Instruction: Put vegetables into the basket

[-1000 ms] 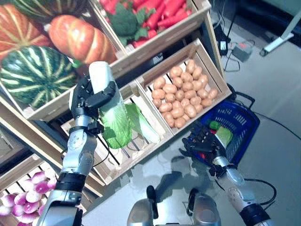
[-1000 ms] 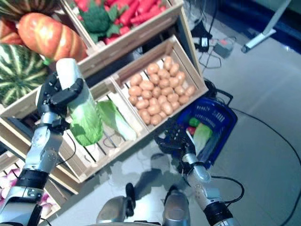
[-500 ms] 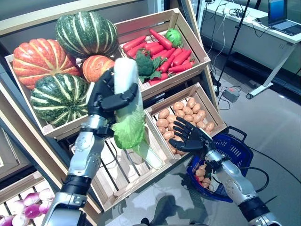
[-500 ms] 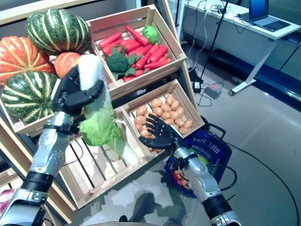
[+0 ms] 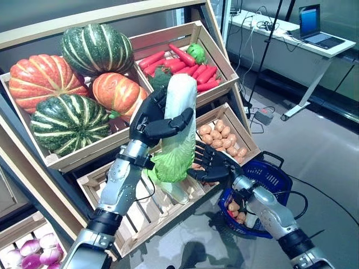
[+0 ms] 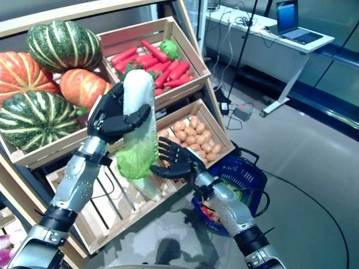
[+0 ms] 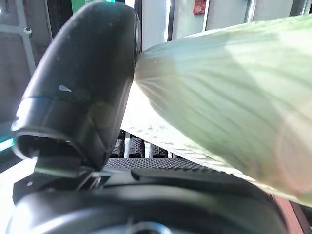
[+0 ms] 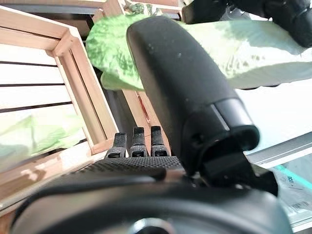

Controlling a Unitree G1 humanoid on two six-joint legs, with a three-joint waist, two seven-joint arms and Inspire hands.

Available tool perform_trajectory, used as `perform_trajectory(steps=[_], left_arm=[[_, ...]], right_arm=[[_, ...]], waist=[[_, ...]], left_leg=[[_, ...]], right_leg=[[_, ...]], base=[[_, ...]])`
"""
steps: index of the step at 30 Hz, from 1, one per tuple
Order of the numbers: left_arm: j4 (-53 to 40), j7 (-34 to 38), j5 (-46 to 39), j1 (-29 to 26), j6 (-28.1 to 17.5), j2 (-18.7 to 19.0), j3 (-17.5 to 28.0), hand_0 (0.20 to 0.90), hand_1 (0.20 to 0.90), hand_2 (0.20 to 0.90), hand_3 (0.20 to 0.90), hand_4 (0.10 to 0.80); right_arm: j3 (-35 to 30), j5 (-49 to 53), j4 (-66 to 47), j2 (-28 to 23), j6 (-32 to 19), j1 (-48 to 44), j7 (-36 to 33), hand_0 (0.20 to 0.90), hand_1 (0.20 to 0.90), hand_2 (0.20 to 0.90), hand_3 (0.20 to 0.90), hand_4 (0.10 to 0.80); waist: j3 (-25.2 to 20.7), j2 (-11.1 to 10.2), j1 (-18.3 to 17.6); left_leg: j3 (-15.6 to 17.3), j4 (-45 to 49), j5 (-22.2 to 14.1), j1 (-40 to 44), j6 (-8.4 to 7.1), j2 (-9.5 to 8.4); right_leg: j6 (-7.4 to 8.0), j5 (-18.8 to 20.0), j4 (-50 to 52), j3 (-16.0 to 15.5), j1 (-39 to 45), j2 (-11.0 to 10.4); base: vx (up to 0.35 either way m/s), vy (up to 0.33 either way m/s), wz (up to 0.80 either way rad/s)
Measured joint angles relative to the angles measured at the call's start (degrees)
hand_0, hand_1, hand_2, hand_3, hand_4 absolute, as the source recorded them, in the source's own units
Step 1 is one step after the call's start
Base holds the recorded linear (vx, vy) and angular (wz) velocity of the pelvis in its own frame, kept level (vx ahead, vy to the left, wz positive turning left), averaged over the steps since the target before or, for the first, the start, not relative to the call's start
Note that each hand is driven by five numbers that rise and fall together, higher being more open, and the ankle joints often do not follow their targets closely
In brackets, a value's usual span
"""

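Now, starting at the left, the wooden crate of striped green and orange pumpkins [image 5: 67,89] sits at about ten o'clock, unchanged apart from the head camera's own shift over the last second. Toward the middle, the left hand [image 5: 151,117] has carried the long pale-stemmed green-leafed cabbage [image 5: 175,131] away from the slatted lower crate [image 5: 143,210] and up toward the centre, its fingers and thumb curled tight round the white stem, leafy end hanging toward six o'clock. A second leafy green [image 5: 176,190] lies in that slatted crate beneath it. The left wrist view confirms the grasp, with the thumb pressed against the pale leaf surface.

Behind, at twelve o'clock, the crate of red carrots and a green pepper [image 5: 188,59] is untouched. Just right of centre, the right hand [image 5: 210,165] has risen from over the basket and now hovers with fingers spread and empty, just beside the cabbage's leafy end, in front of the crate of small brown potatoes [image 5: 224,134]. At four o'clock, on the floor, the blue plastic basket [image 5: 277,179] already holds a few items.

Judging by this, the cabbage is in mid-transfer: either a handover to the right hand or a swing on to the basket looks likely, and the basket is well apart from the cabbage as yet.
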Motion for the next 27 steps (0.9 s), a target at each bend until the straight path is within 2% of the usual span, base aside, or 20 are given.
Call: perform_trajectory(steps=[5, 11, 17, 27], left_arm=[[-0.02, 0.59, 1.61, 0.0, 0.01, -0.18, -0.42, 0.3, 0.3, 0.3, 0.3, 0.4], [-0.13, 1.03, 3.91, 0.0, 0.16, -0.66, -2.86, 0.3, 0.3, 0.3, 0.3, 0.4], [-0.43, 0.88, 4.24, 0.0, 0.54, -0.77, -3.5, 0.3, 0.3, 0.3, 0.3, 0.4], [-0.43, -2.67, 3.59, 0.42, 0.55, -3.13, -4.42, 0.3, 0.3, 0.3, 0.3, 0.4]], right_arm=[[0.38, 0.09, -2.56, 0.42, 1.26, -0.01, -0.06, 0.9, 0.9, 0.9, 0.9, 0.8], [2.53, 0.49, -2.99, 1.77, 3.08, -0.14, -0.08, 0.9, 0.9, 0.9, 0.9, 0.8], [2.53, 0.71, -3.02, 2.06, 3.35, -0.14, -0.57, 0.9, 0.9, 0.9, 0.9, 0.8], [2.5, 0.7, -3.69, 2.04, 3.34, -0.15, -2.22, 0.9, 0.9, 0.9, 0.9, 0.8]], waist=[[-0.08, -0.12, 0.0], [-1.11, -1.33, 0.0], [-1.16, -1.34, 0.1], [-1.57, -1.35, 0.12]], left_leg=[[0.05, 0.0, 0.16, 0.05, 0.16, -0.02], [0.05, 0.0, 0.17, 0.09, 0.18, -0.07], [0.03, 0.0, 0.18, 0.43, 0.19, -0.07], [0.06, 0.0, 0.18, 0.47, 0.19, -0.07]], right_leg=[[-0.06, 0.23, 0.0, 0.08, 0.01, -0.01], [-0.05, 0.26, 0.0, 0.11, 0.03, -0.07], [-0.04, 0.27, 0.0, 0.19, 0.36, -0.07], [-0.04, 0.27, 0.0, 0.27, 0.39, -0.07]], base=[[0.001, -0.001, -0.01], [0.0, 0.0, 0.0], [0.0, 0.0, 0.0], [0.0, 0.0, 0.0]])
